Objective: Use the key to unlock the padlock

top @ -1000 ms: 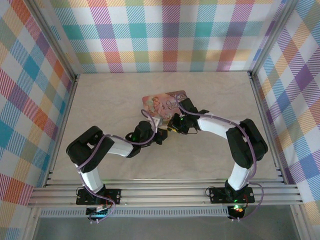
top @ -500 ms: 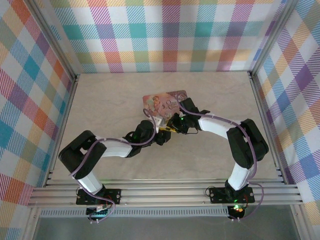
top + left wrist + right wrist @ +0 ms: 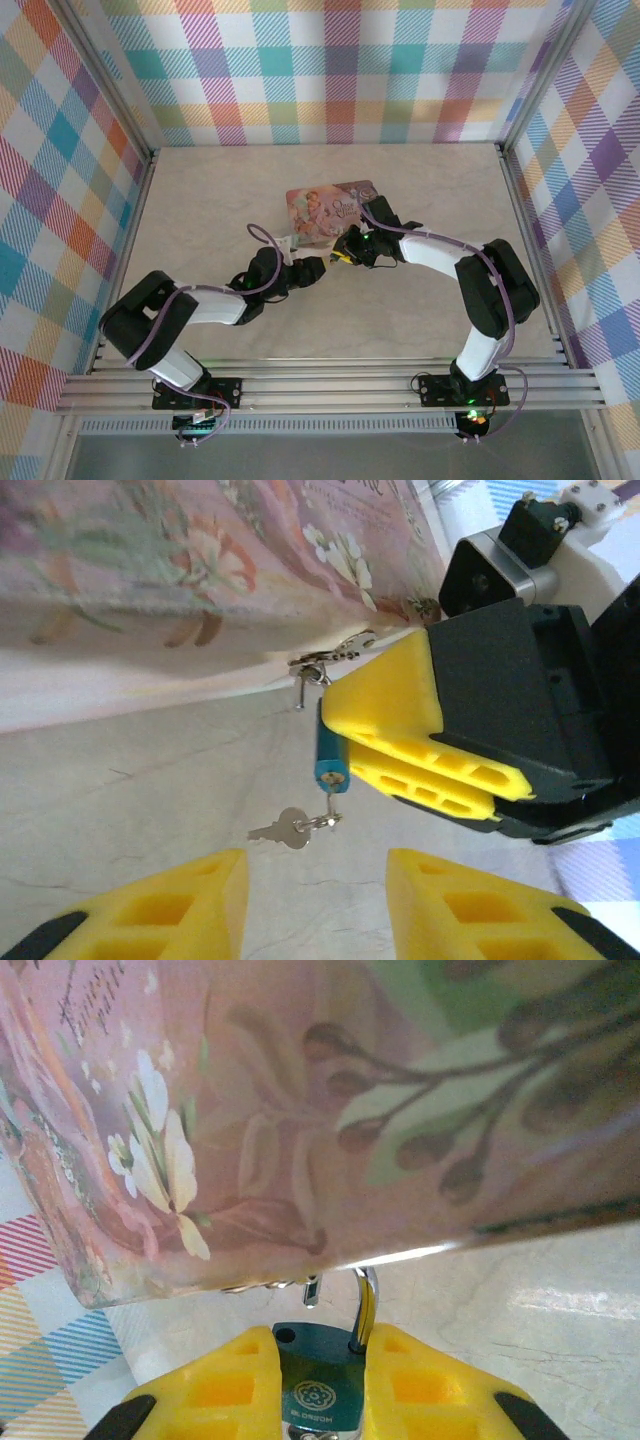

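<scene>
The right claw [image 3: 338,735] is clamped on the padlock [image 3: 328,748]. It holds the blue body just beside the lower edge of the pink box [image 3: 150,560], with the shackle [image 3: 366,1305] towards the box and the keyhole end towards the left claw [image 3: 315,890]. The left claw hovers near, its yellow fingers apart with nothing between them. The key [image 3: 283,831] seems to hang above the desk [image 3: 120,810] just beyond the padlock's keyhole end, joined to that end by a small ring. What sits in the keyhole itself is too small to tell.

One shackle leg enters the body and the other seems to stop short of it. The box edge hides the bow, so it is unclear whether the lock is sprung.

The step in hand looks like working the key at the keyhole. The next move probably calls for the left claw to pinch the thin key by its head and turn it while the right claw holds the body steady
</scene>
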`<act>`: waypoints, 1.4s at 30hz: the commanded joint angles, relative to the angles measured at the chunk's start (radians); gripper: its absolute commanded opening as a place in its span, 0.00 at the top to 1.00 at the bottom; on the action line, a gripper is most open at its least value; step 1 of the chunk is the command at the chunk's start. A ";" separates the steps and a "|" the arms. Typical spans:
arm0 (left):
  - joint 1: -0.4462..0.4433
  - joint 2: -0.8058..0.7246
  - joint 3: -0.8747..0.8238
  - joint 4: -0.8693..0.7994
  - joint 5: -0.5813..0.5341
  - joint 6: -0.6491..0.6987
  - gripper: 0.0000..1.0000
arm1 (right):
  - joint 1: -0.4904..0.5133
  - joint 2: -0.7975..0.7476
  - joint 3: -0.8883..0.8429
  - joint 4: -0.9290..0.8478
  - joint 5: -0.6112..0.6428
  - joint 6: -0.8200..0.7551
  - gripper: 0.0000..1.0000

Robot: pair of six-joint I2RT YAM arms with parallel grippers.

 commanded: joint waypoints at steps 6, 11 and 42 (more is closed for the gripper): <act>0.005 0.162 0.043 0.253 0.082 -0.157 0.69 | -0.004 -0.005 -0.025 -0.005 -0.047 0.036 1.00; 0.007 0.171 0.064 0.237 0.078 -0.137 0.73 | -0.004 -0.005 -0.024 -0.009 -0.050 0.036 1.00; 0.017 0.221 0.121 0.247 0.083 -0.170 0.88 | -0.005 0.013 -0.011 -0.004 -0.067 0.042 1.00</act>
